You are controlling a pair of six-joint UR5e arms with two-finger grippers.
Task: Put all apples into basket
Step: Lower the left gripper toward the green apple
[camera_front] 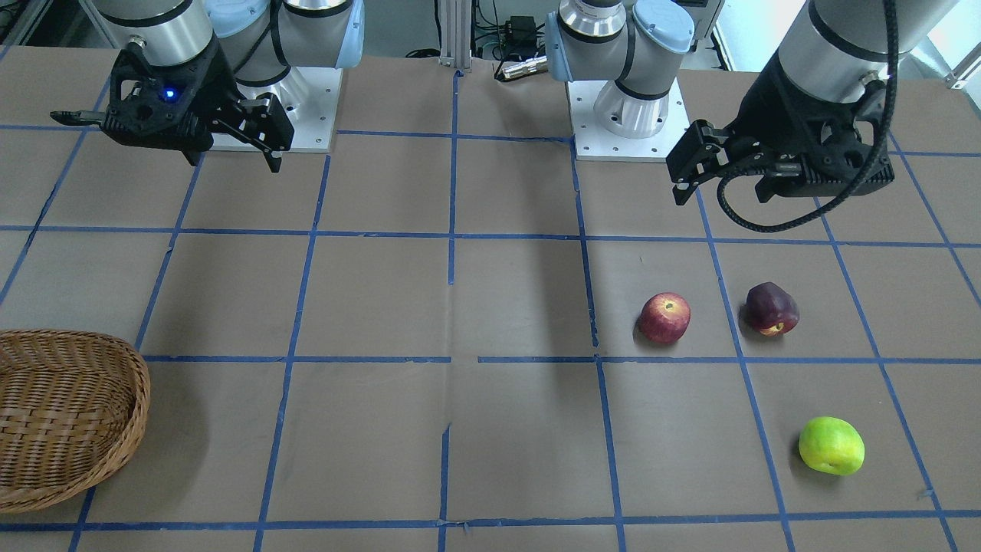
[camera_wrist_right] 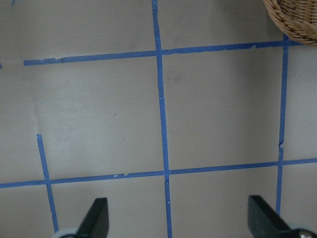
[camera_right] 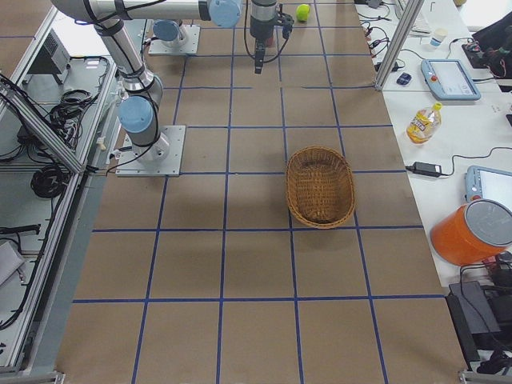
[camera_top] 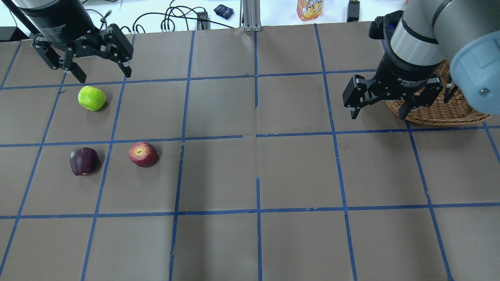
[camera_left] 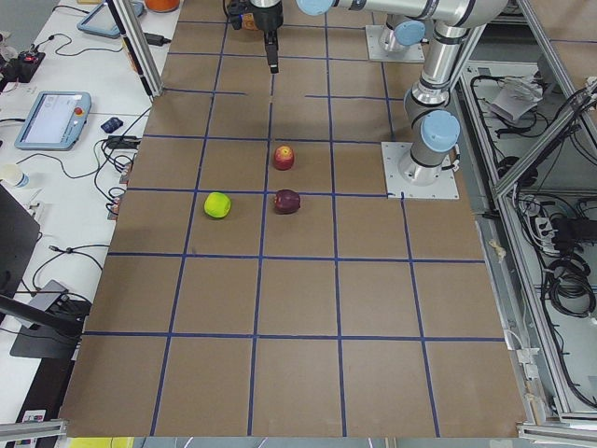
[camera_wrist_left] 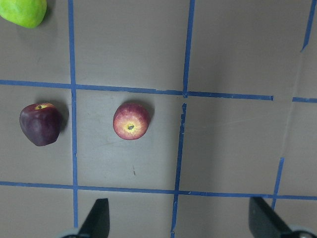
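Note:
Three apples lie on the table on my left side: a red one (camera_top: 143,154) (camera_front: 664,317) (camera_wrist_left: 131,121), a dark maroon one (camera_top: 83,160) (camera_front: 772,308) (camera_wrist_left: 41,124) and a yellow-green one (camera_top: 91,98) (camera_front: 831,445) (camera_wrist_left: 22,11). The brown wicker basket (camera_top: 437,112) (camera_front: 141,399) (camera_right: 320,150) stands on my right side and holds nothing. My left gripper (camera_top: 103,74) (camera_front: 716,180) is open and empty, high above the table nearer my base than the green apple. My right gripper (camera_top: 378,114) (camera_front: 165,144) is open and empty, hovering beside the basket; its arm hides part of the basket from overhead.
The table is brown with a blue tape grid (camera_top: 256,134). Both arm bases (camera_front: 625,115) stand at the robot's edge. A bottle (camera_top: 309,8), cables and tablets lie on the white bench beyond the far edge.

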